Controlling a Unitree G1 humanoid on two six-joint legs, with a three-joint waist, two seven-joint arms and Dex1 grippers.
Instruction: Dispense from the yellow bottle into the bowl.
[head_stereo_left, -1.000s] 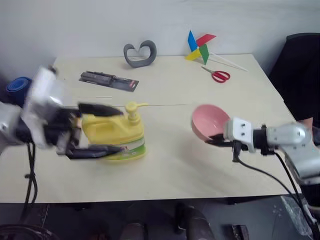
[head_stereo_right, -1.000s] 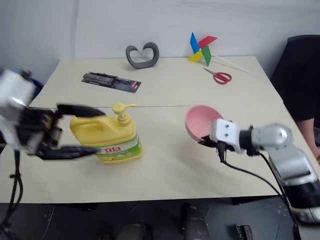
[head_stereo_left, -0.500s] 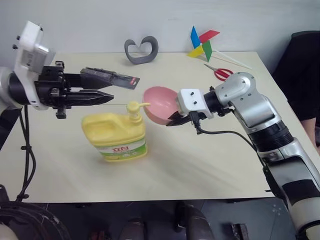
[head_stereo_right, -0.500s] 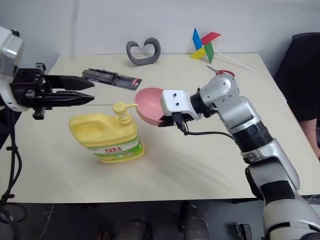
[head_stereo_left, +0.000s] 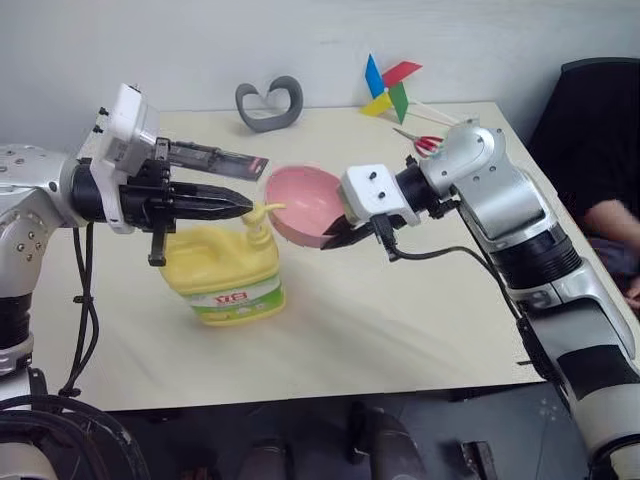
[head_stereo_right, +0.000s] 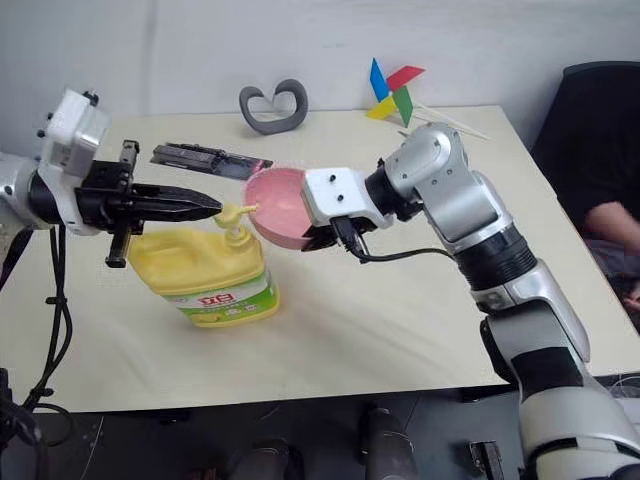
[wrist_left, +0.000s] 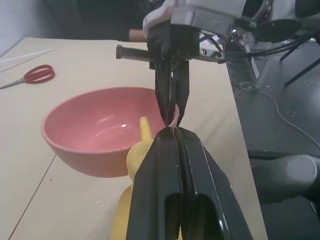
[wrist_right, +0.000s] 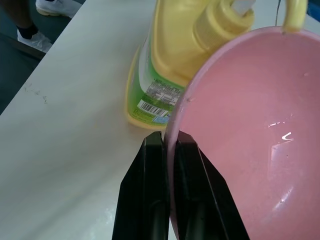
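Yellow bottle (head_stereo_left: 225, 275) upright on the table (head_stereo_left: 400, 320), roughly 8 o'clock of table centre; green-and-white label faces the camera, red lettering there is readable, barcode on the side panel in the right wrist view. Left gripper (head_stereo_left: 243, 207) jaws pressed together, nothing between them, tips level right over the yellow pump head (head_stereo_left: 262, 213). Right gripper (head_stereo_left: 330, 238) clamped on the rim of the pink bowl (head_stereo_left: 305, 203), holding it off the table, tilted, at 3 o'clock of the pump with the spout tip at its rim. Behind: black packaged tool (head_stereo_left: 205, 157) at 11 o'clock, grey heart-shaped loop (head_stereo_left: 268, 104) at 12, pinwheel (head_stereo_left: 388, 87) and red scissors (head_stereo_left: 422, 143) at 1–2. Readable brand on the bottle: 立白
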